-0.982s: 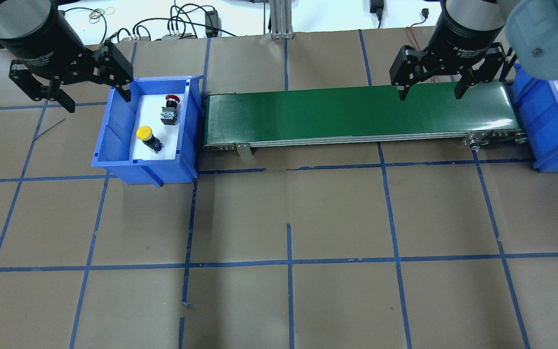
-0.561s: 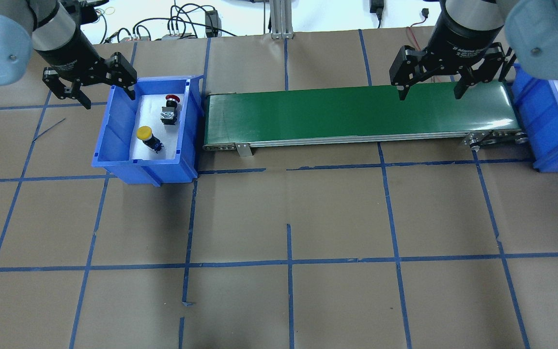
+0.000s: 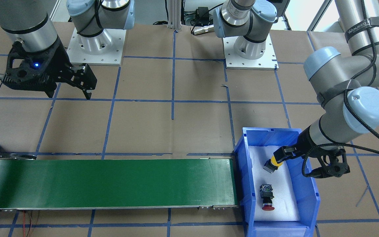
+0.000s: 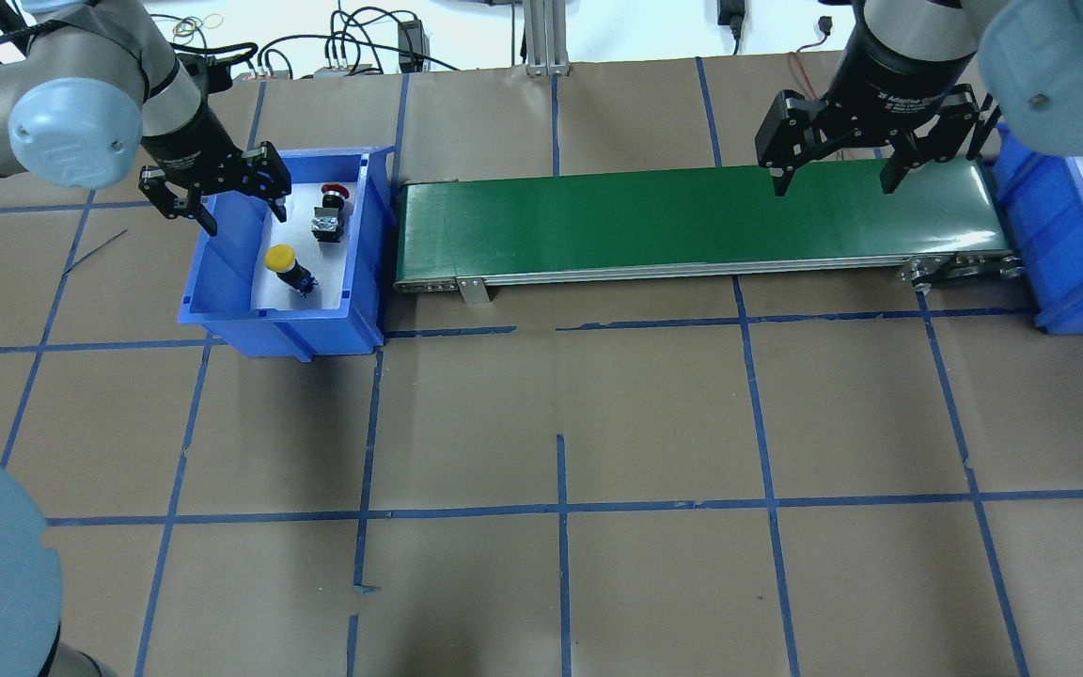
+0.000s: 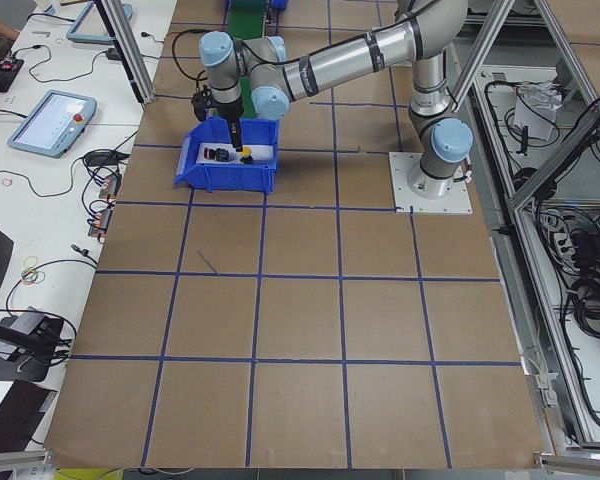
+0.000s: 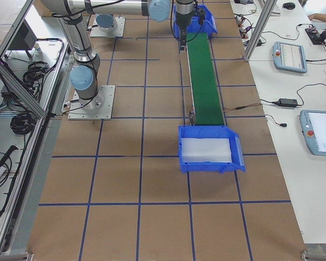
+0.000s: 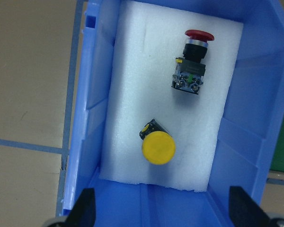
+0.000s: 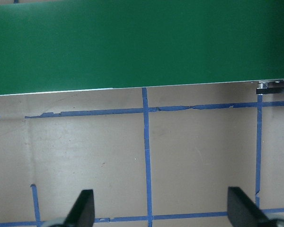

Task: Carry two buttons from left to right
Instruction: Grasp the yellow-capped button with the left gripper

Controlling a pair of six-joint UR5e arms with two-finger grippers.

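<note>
While the yellow button (image 7: 158, 148) and the red button (image 7: 193, 61) both lie on foam (image 7: 132, 71) in the blue bin (image 7: 85, 118), the left claw (image 7: 163, 213) hangs wide open and empty over that bin, the cap-up yellow one nearer its jaws; the right claw (image 4: 835, 186), open and empty, is far from the bin.

green conveyor belt (image 4: 692, 221) between two blue bins (image 4: 278, 329)

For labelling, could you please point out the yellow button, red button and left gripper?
yellow button (image 7: 158, 148), left wrist view, round cap.
red button (image 7: 191, 61), left wrist view, blocky body.
left gripper (image 4: 246, 225), overhead view, midway between fingertips.
</note>
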